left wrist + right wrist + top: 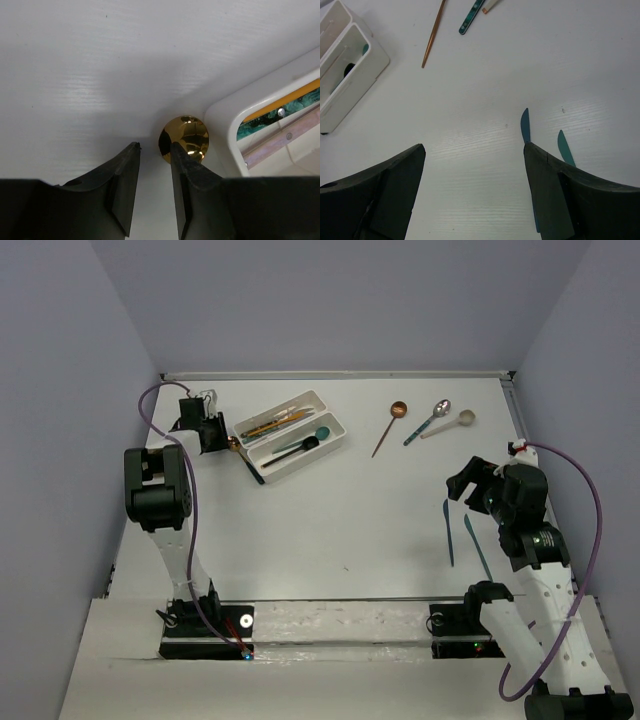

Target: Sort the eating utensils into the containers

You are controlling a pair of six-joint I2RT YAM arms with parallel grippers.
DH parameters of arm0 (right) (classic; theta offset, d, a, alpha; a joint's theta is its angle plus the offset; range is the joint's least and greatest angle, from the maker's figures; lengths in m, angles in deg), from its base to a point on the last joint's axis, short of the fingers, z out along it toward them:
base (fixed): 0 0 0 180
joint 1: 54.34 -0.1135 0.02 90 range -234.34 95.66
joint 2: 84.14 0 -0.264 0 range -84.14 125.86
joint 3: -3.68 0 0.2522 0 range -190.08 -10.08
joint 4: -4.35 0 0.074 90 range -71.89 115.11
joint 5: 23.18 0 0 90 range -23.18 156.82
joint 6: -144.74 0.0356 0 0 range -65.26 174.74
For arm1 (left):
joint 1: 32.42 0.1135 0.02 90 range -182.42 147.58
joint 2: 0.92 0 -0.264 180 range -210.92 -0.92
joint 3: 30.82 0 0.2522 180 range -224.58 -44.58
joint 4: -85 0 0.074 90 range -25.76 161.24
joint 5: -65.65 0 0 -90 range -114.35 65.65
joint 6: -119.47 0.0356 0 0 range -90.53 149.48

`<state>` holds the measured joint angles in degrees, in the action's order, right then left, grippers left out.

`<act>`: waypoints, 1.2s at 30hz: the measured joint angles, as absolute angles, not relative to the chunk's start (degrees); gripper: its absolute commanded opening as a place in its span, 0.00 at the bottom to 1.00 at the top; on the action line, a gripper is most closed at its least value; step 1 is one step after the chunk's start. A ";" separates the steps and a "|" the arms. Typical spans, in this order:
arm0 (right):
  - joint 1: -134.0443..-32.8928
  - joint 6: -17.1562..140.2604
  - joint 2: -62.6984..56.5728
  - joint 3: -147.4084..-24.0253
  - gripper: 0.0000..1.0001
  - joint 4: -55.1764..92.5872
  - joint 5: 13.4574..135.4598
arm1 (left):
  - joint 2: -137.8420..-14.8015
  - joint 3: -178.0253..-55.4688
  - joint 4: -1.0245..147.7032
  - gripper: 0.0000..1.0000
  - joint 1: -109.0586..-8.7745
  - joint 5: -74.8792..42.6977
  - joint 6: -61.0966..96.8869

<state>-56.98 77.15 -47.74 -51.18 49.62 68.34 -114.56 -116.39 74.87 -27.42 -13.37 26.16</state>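
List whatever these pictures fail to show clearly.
Gold spoon: left wrist view, handle hidden beneath a finger of the left gripper.
Teal knife: right wrist view, lower end hidden behind a finger of the right gripper.
Trays: top view, contents too small to count; both wrist views cut them off at an edge.

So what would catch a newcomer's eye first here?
The two white trays at far left, holding several utensils, with the left gripper poised beside a shiny gold spoon at their corner. Three loose spoons lie far right; a blue knife and a teal knife lie by the open right gripper.
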 measured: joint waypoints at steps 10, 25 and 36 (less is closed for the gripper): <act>-56.98 77.15 -47.76 -51.12 0.85 49.62 68.05 | -117.12 -118.38 76.45 0.26 -27.42 -9.35 25.70; -56.98 76.98 -48.11 -51.05 0.86 49.62 68.03 | -117.38 -119.62 77.96 0.00 -26.00 -7.77 25.40; -56.98 76.98 -48.16 -50.81 0.86 49.59 67.92 | -127.48 -138.95 67.47 0.00 -23.01 -5.74 37.57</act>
<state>-56.98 76.98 -48.16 -50.81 49.59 67.92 -127.48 -138.95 67.47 -23.01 -5.74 37.57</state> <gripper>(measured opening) 0.853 0.014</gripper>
